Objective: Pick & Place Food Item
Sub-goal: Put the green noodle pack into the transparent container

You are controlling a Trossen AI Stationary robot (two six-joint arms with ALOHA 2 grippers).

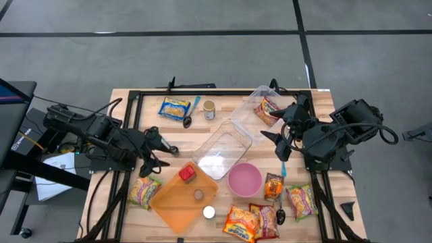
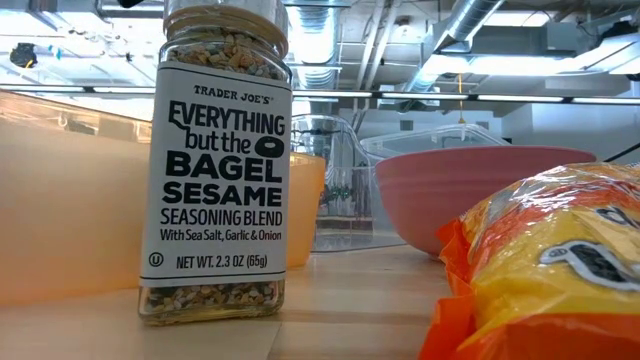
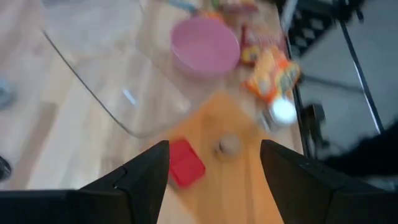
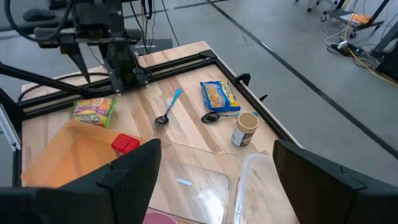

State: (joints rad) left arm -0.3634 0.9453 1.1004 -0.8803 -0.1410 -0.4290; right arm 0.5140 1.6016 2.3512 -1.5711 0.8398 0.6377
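A red block-like item point(image 1: 187, 173) and a small round brown piece point(image 1: 198, 194) lie on the orange tray point(image 1: 172, 202). In the left wrist view the red item point(image 3: 185, 163) shows just ahead, between the fingers' lines. My left gripper point(image 1: 160, 154) hovers open above the table beyond the tray's far left side, tilted down, with nothing between its fingers point(image 3: 149, 168). My right gripper point(image 1: 278, 143) hangs open high over the right side, beside the clear containers, holding nothing. Snack packets lie about: a yellow one point(image 1: 175, 107) at the far edge and a noodle packet point(image 1: 143, 191) left of the tray.
A clear tub point(image 1: 223, 148) lies mid-table, and a second one point(image 1: 260, 108) holds a packet. The pink bowl point(image 1: 244, 179), several noodle packets point(image 1: 239, 223), a seasoning jar point(image 2: 215, 160), a small tin point(image 1: 209, 109) and spoons point(image 4: 168, 109) crowd the table. Black frame rails point(image 1: 128, 128) border it.
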